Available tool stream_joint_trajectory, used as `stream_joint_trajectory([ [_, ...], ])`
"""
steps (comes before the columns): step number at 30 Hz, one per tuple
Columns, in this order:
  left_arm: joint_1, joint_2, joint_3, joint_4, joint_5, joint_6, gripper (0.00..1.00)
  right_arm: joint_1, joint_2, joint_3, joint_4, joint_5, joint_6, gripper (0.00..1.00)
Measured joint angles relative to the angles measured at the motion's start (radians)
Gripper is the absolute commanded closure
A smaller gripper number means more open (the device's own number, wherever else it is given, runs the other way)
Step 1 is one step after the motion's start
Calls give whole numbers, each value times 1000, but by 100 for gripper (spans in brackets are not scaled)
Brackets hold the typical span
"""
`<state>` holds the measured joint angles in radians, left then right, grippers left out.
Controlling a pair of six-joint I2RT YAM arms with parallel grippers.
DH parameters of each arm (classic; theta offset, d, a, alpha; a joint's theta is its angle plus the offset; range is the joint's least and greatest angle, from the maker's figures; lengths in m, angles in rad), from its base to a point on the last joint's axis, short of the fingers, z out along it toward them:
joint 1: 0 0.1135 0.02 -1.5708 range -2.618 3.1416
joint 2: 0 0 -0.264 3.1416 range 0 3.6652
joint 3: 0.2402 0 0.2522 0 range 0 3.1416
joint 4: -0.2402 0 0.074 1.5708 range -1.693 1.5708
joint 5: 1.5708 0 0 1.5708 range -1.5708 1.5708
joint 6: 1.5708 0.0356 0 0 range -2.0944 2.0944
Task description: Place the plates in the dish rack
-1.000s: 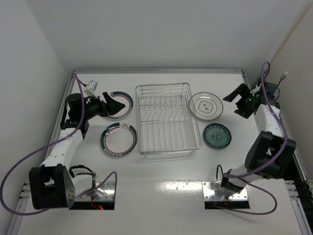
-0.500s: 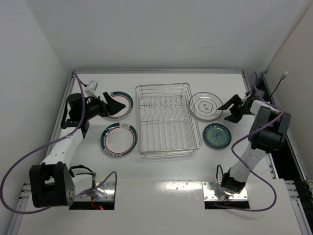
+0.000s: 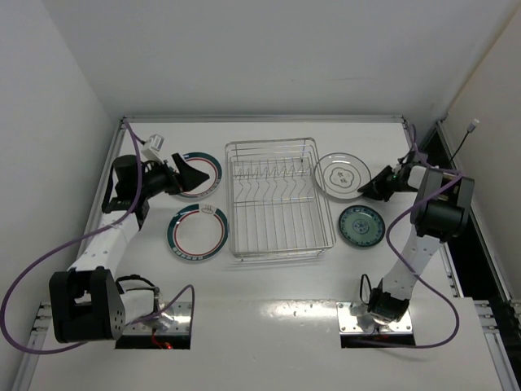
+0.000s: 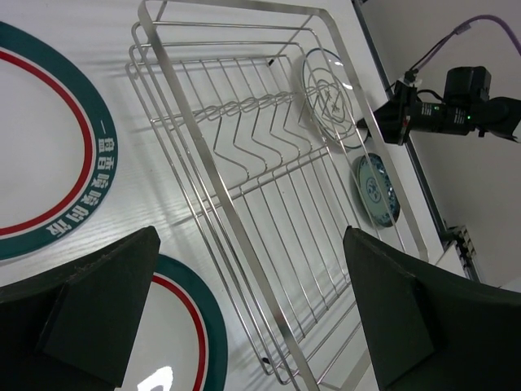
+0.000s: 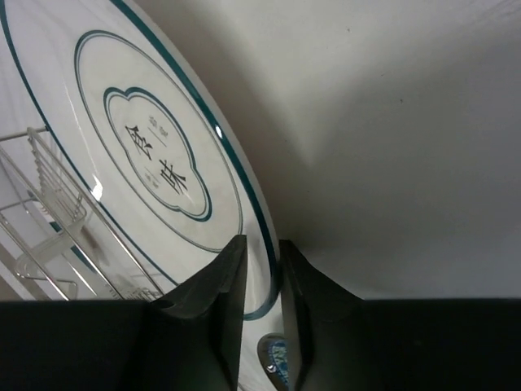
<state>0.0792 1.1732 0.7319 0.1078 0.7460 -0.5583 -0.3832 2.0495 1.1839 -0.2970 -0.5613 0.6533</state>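
Observation:
The dish rack (image 3: 230, 195), a silver wire basket with prongs, stands mid-table with nothing in it. Left of it lie two white plates with teal rims, one farther (image 3: 207, 174) and one nearer (image 3: 198, 232). To the right lie a pale ringed plate (image 3: 342, 176) and a small patterned teal plate (image 3: 361, 226). My right gripper (image 3: 368, 190) is low at the pale plate's right edge. In the right wrist view its fingers (image 5: 262, 242) pinch that plate's rim (image 5: 155, 155). My left gripper (image 3: 186, 173) hovers open over the farther teal-rimmed plate (image 4: 49, 163), with nothing between its fingers (image 4: 251, 244).
White walls close in the table at the back and both sides, and the right arm works close to the right wall. A raised metal edge (image 3: 260, 119) runs along the back. Purple cables trail from both arms. The rack's left rim (image 4: 175, 106) lies just right of my left fingers.
The right arm has swung down and leftward to the pale plate's right edge, and its jaws have closed from wide open onto the rim. The left arm has not moved.

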Motion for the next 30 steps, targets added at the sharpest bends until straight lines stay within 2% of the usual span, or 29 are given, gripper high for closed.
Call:
stream_joint_trajectory([
  [1, 0, 5, 0, -1, 0, 0, 5, 0, 0, -2, 2, 4, 1, 96],
  [2, 0, 8, 0, -2, 0, 0, 5, 0, -4, -3, 6, 2, 7, 100],
  [6, 0, 11, 0, -2, -1, 0, 5, 4, -95, -4, 2, 10, 11, 100],
  [11, 0, 15, 0, -2, -2, 0, 5, 23, -309, 25, -55, 185, -3, 100],
  [17, 0, 23, 0, -2, -3, 0, 5, 80, -507, 167, -117, 389, -56, 100],
  [22, 0, 35, 0, -2, -4, 0, 5, 259, -589, 241, -182, 619, -135, 100],
  [27, 0, 45, 0, 0, -5, -5, 5, 495, -591, 272, -260, 816, -183, 100],
  [30, 0, 55, 0, 7, -5, -8, 5, 586, -588, 270, -302, 903, -188, 100],
])
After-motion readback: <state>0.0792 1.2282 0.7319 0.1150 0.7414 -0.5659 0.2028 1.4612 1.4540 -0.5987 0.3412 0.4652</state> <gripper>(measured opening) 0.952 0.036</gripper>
